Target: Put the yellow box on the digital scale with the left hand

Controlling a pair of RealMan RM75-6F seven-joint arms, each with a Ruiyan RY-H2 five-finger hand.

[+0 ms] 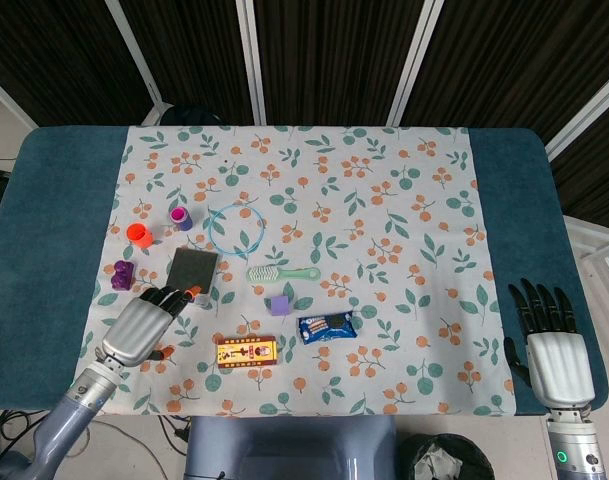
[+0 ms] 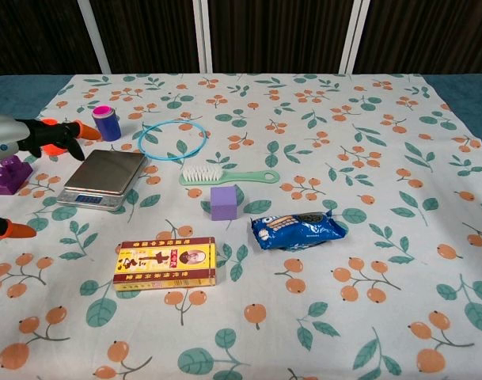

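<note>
Shiny, soft and smooth things on the table

The left hand (image 1: pixel 142 325) has a smooth silver shell that looks like metal, with dark fingers. Just past its fingers, the digital scale (image 2: pixel 104 177) has a shiny metal top. Beside the hand, the yellow box (image 2: pixel 166 264) looks like smooth printed card. Farther off, the blue snack bag (image 2: pixel 298 229) is shiny and crinkly, the purple cube (image 2: pixel 223 203) is dull and smooth, and the green brush (image 2: pixel 227 176) looks like plastic. The flowery tablecloth (image 2: pixel 367 134) is soft, dull cloth.
</note>
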